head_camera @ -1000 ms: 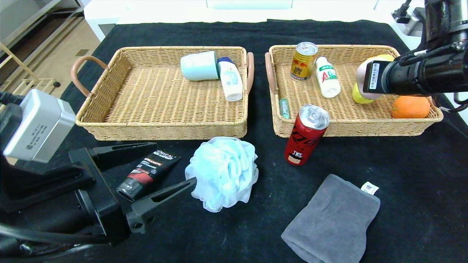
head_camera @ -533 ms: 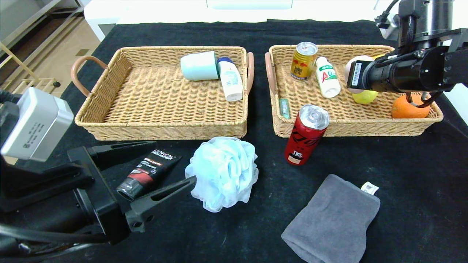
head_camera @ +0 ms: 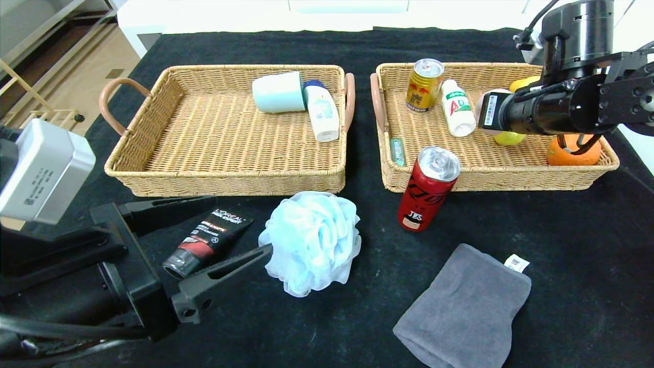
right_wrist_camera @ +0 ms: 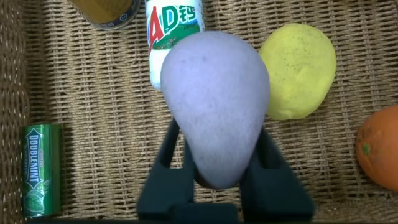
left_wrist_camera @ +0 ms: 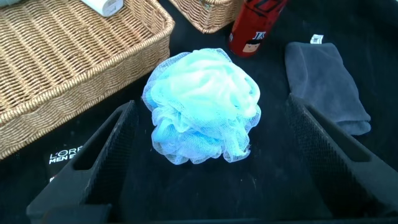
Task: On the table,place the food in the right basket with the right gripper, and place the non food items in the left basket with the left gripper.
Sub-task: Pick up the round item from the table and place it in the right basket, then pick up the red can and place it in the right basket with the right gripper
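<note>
Across the whole head view a black table [head_camera: 562, 245] is carrying two wicker baskets side by side in the upper half. Left basket [head_camera: 153, 179], upper left of centre, is holding a pale green cup [head_camera: 278, 92] lying on its side with a white bottle [head_camera: 323, 113] touching it. Right basket [head_camera: 511, 179], upper right, is containing a gold can [head_camera: 424, 84], a white AD bottle [head_camera: 458, 108], a yellow lemon [head_camera: 509, 137], an orange [head_camera: 562, 156] in its right corner and a green gum pack [head_camera: 397, 152] against its left wall.

Left gripper [head_camera: 204, 240], lower left, is hanging low with its fingers [left_wrist_camera: 106, 162] spread wide and holding nothing; a black tube [head_camera: 209, 243] is lying beneath the left one and a blue bath pouf [head_camera: 310, 241] is sitting just ahead of the tips.

Right gripper [right_wrist_camera: 217, 165], upper right, is hovering over the right basket; a pale egg-shaped item [right_wrist_camera: 214, 102] is sitting between its fingers [right_wrist_camera: 165, 165], above the AD bottle and lemon, and they are gripping it.

Grey cloth [head_camera: 462, 306] is lying at lower right. Red can [head_camera: 426, 189] is standing just in front of the right basket, at centre.
</note>
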